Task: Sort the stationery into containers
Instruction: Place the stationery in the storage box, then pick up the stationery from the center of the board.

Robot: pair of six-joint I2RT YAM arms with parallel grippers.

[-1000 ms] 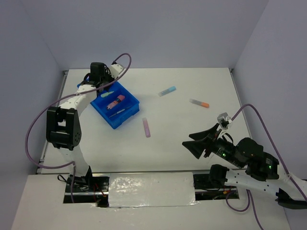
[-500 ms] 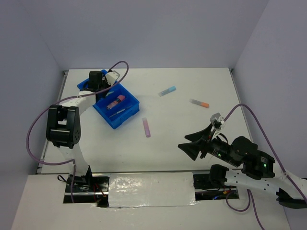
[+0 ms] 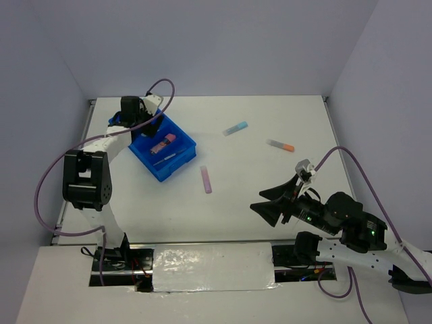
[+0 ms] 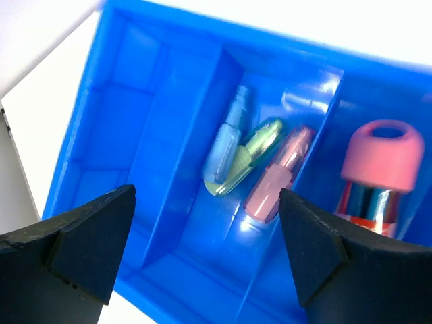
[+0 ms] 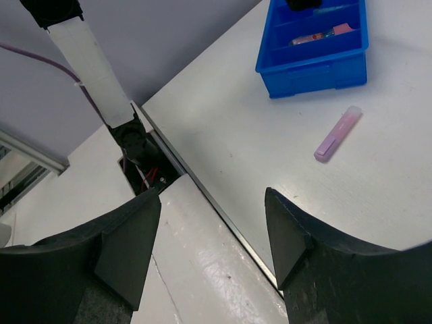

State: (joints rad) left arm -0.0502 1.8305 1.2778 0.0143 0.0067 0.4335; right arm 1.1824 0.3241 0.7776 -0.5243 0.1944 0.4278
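The blue tray (image 3: 177, 169) sits at the table's far left. My left gripper (image 3: 140, 116) hangs open over its far end, holding nothing. In the left wrist view the left gripper (image 4: 206, 250) looks down into the tray (image 4: 101, 135). One compartment holds a blue stick (image 4: 225, 142), a green stick (image 4: 255, 150) and a pink stick (image 4: 280, 172). A pink-capped bottle (image 4: 378, 162) lies in the compartment beside it. On the table lie a purple stick (image 3: 206, 179), a blue stick (image 3: 235, 128) and a grey pen with an orange tip (image 3: 280, 145). My right gripper (image 3: 273, 202) is open and empty above the front right.
The right wrist view shows the right gripper (image 5: 212, 236) above the table's near edge, with the purple stick (image 5: 337, 133) and the tray (image 5: 317, 71) beyond. The left arm's white link (image 5: 88, 64) rises at upper left. Walls enclose the table on three sides.
The left gripper has opened and shifted a little toward the tray's far left end. The blue stick it held now lies in the tray. The right arm has barely moved.
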